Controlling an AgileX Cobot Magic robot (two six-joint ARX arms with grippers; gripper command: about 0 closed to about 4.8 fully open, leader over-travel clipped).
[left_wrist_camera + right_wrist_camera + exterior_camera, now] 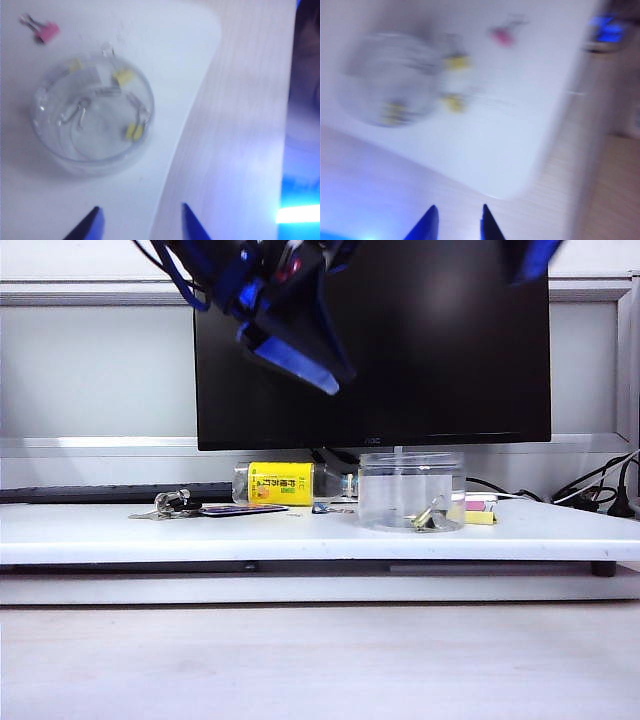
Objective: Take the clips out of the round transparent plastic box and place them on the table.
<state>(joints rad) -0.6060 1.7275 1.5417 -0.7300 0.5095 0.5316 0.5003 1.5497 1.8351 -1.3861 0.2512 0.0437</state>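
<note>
The round transparent plastic box (410, 490) stands uncovered on the white table (200, 535), right of centre. Yellow clips (432, 520) lie on its floor; the left wrist view shows them (134, 131) spread inside the box (92, 115). My left gripper (141, 209) hangs open and empty, well back from the box, over the table's edge. It is high in front of the monitor (300, 365). My right gripper (459, 207) is open and empty above the wood surface. Its view of the box (390, 80) is blurred. Only a blue tip of the right arm (530, 258) shows.
A pink clip (46, 32) lies on the table beyond the box. A yellow item (480, 517) sits just right of the box. A yellow-labelled bottle (280, 483), keys (170, 503) and a black monitor (400, 340) stand behind. Cables (600, 495) run at the far right.
</note>
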